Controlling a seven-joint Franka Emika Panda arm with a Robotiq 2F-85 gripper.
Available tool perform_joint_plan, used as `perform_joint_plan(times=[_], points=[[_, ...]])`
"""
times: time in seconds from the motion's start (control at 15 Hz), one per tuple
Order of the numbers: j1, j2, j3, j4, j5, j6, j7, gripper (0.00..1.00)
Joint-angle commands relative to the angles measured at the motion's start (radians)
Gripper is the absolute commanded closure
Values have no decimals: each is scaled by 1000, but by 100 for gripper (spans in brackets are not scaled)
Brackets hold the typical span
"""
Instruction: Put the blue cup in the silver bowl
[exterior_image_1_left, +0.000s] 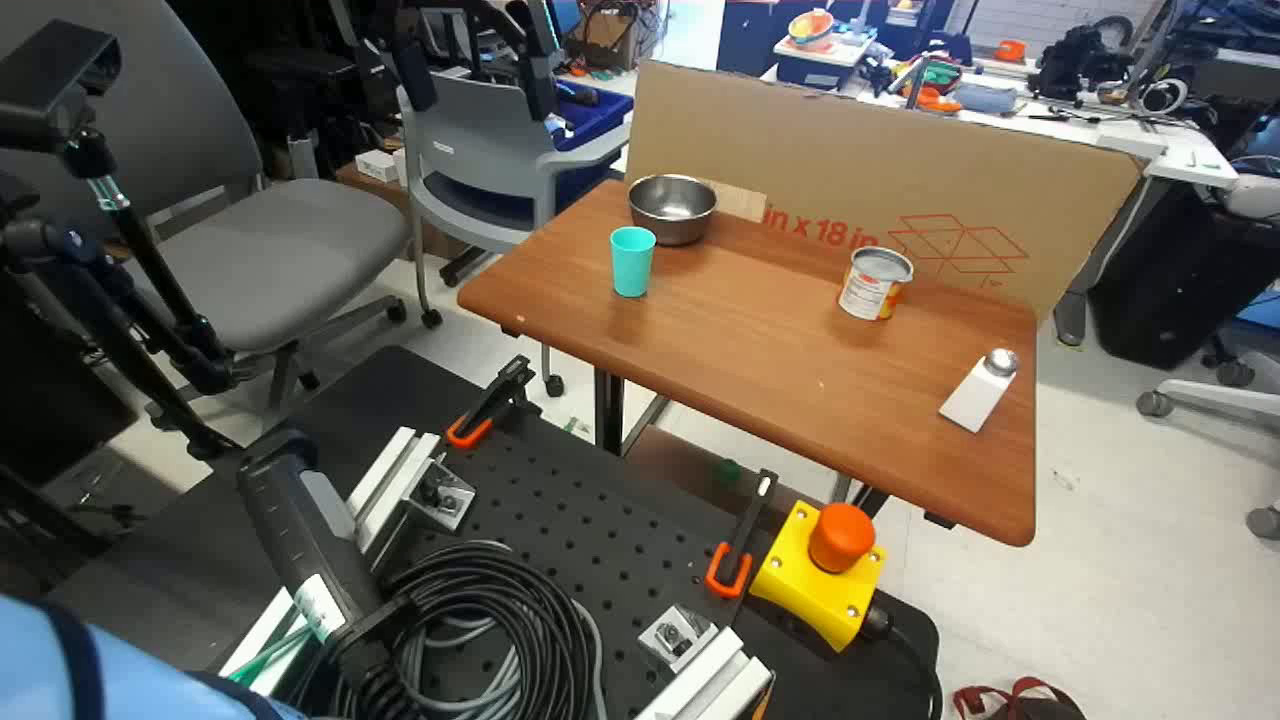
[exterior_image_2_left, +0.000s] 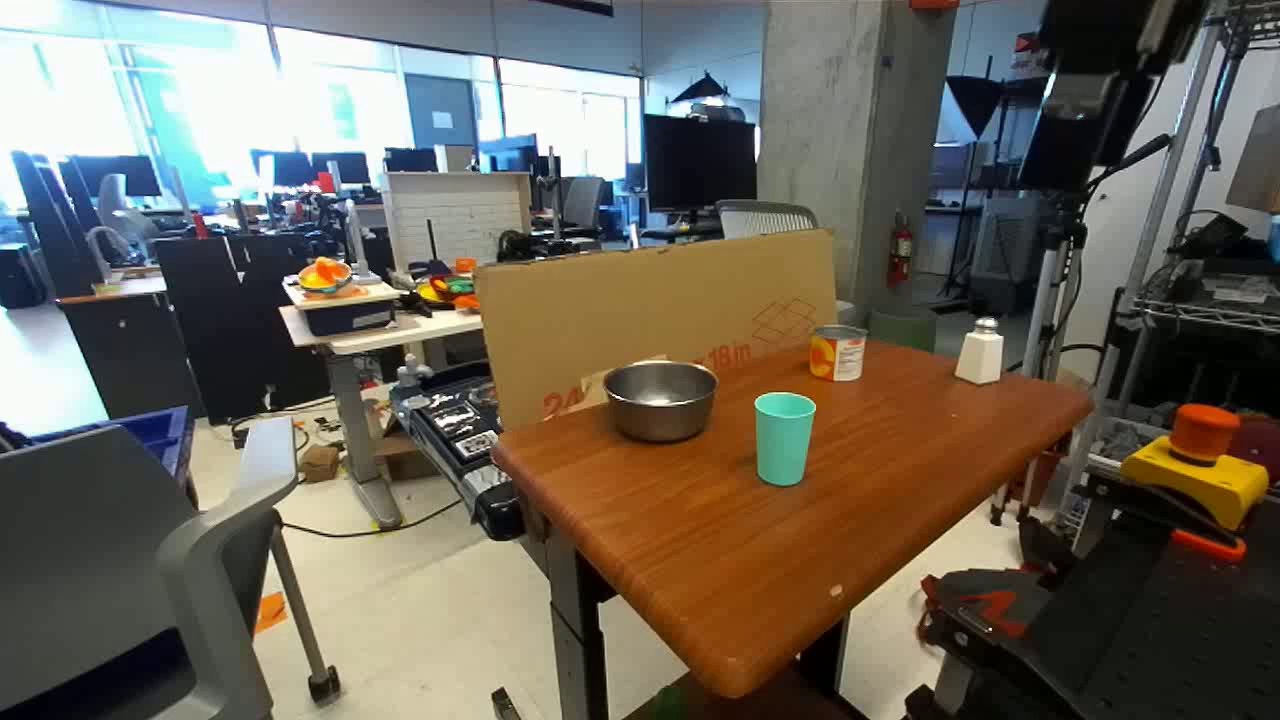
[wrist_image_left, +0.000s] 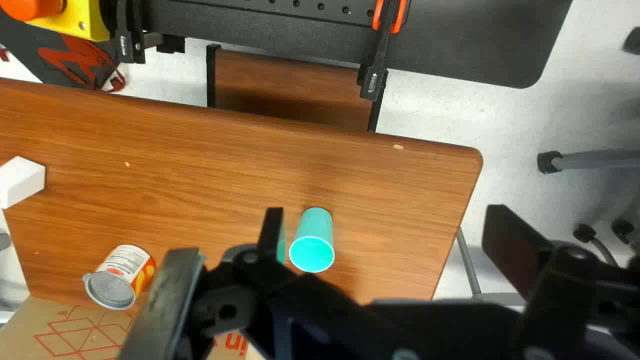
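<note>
The blue cup (exterior_image_1_left: 632, 262) stands upright on the wooden table in both exterior views (exterior_image_2_left: 784, 440). The silver bowl (exterior_image_1_left: 673, 210) stands close beside it, toward the cardboard, and looks empty (exterior_image_2_left: 661, 402). The bowl does not show in the wrist view. My gripper (wrist_image_left: 385, 210) is open and empty, high above the table. In the wrist view the cup (wrist_image_left: 312, 240) shows between the fingers, much closer to the left finger. The gripper also shows at the top of an exterior view (exterior_image_1_left: 482, 100), fingers apart. A dark shape cut off at the frame edge (exterior_image_2_left: 1110, 90) seems to be it too.
A labelled can (exterior_image_1_left: 875, 284) and a white bottle with a metal top (exterior_image_1_left: 980, 392) stand farther along the table (exterior_image_1_left: 760, 310). A cardboard sheet (exterior_image_1_left: 860, 180) stands along the back edge. A black pegboard bench with clamps and a yellow stop button (exterior_image_1_left: 822, 575) is in front.
</note>
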Motion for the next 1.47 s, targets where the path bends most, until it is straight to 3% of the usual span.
perform_joint_plan(times=[0.0,0.53,1.07,1.4], points=[[12,2,-12,2,-9,-3,7,0],[-3,27,-3,14,-21,15,25,0],[-138,370,-7,175,-200,228,85,0],[-126,614,-52,326,-248,268,66,0]])
